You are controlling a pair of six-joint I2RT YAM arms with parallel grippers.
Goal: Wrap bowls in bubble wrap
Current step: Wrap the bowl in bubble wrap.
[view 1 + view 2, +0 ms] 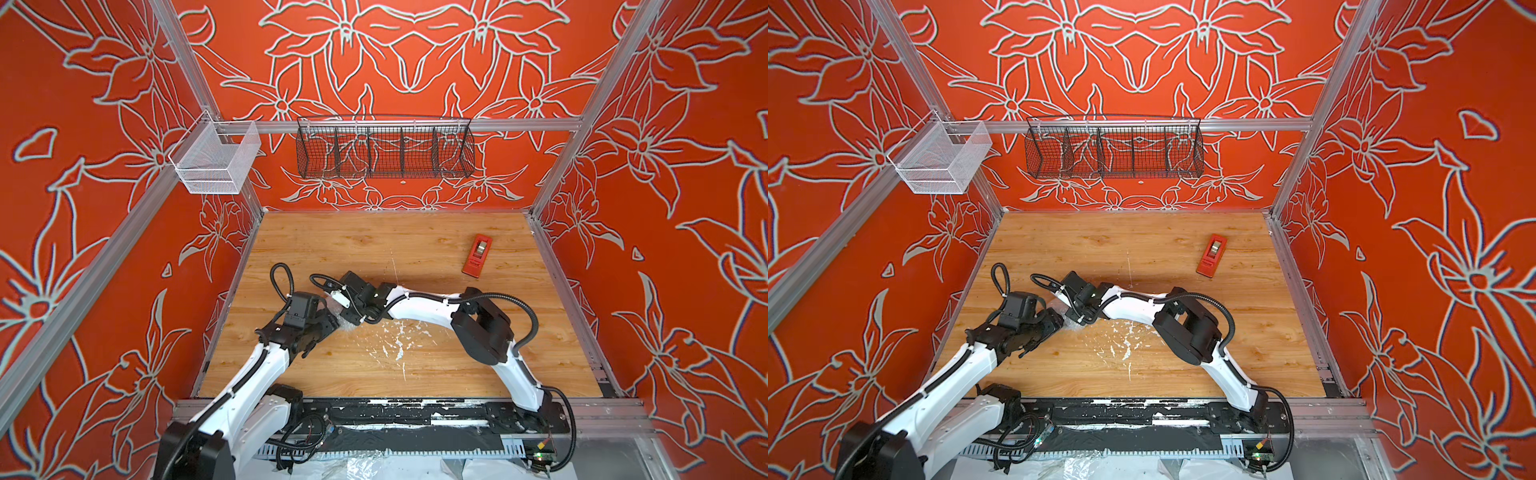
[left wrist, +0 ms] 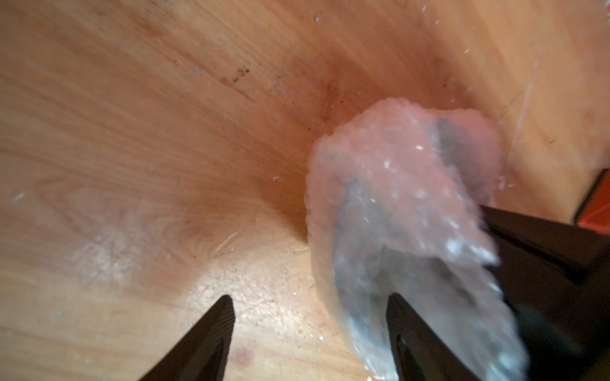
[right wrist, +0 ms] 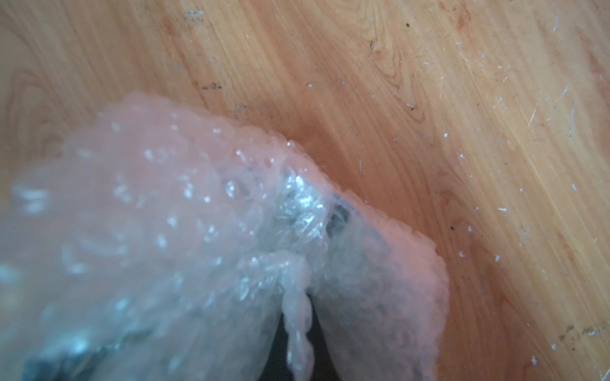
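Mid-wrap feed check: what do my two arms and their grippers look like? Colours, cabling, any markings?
The left arm and right arm have glossy white curved links with boxy black joint housings. Black corrugated cables loop along them. The left gripper has black tapered fingers with fine ribbing. No markings are readable.

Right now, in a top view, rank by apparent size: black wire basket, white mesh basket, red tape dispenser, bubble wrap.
black wire basket
white mesh basket
red tape dispenser
bubble wrap, only a sliver visible
Baskets hang nearer the camera, inflating them.
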